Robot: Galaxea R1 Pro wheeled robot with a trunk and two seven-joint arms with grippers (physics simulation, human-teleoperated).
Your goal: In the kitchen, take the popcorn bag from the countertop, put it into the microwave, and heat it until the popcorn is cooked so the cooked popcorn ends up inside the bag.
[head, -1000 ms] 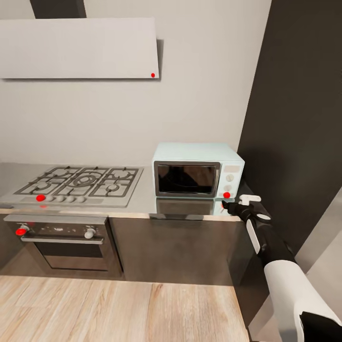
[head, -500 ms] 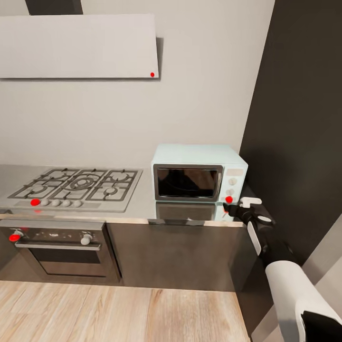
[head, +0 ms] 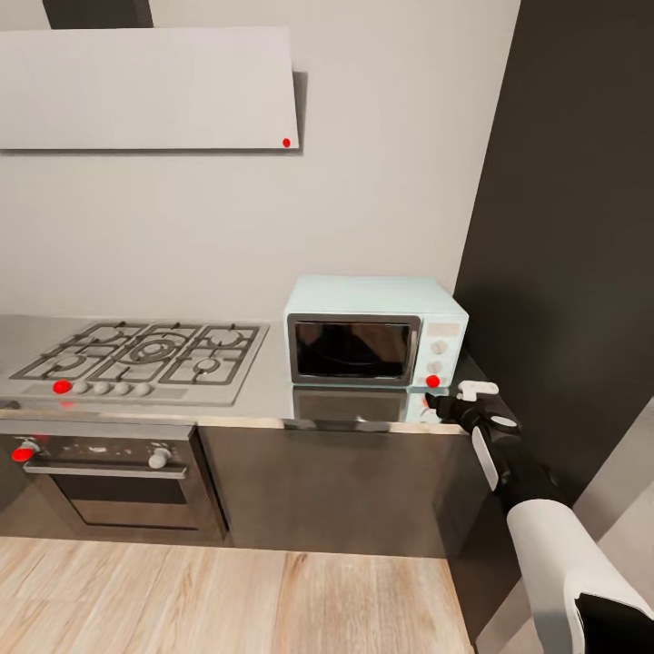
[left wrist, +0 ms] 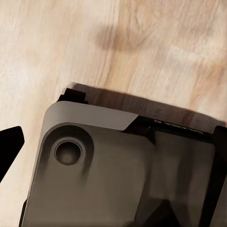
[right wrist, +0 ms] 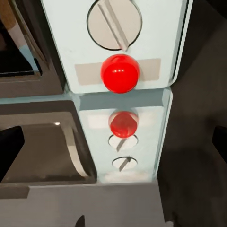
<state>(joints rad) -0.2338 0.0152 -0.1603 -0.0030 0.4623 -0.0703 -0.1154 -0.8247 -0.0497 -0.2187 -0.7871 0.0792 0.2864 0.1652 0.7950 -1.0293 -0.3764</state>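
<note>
microwave (head: 374, 331) on countertop (head: 263, 389), hob (head: 136, 359) beside, right gripper (head: 434, 401) near red button (right wrist: 120, 73)

- We see a gas hob (head: 145, 359) with dark grates, a row of pale knobs along its front and a red dot (head: 62, 387) at the left end of that row.
- Below it sits a built-in dark oven (head: 109, 477) with a steel handle, one pale knob and a red dot (head: 22, 454) on its left.
- Dark cabinets (head: 336, 486) run to the oven's right.
- A pale hood (head: 145, 88) hangs on the wall (head: 381, 173) above the hob, a red dot (head: 286, 143) near its lower right corner.
- A tall dark panel (head: 572, 245) stands at the right.
- We see a light wood floor (head: 227, 599) below, and also (left wrist: 142, 52) in the left wrist view.
</note>
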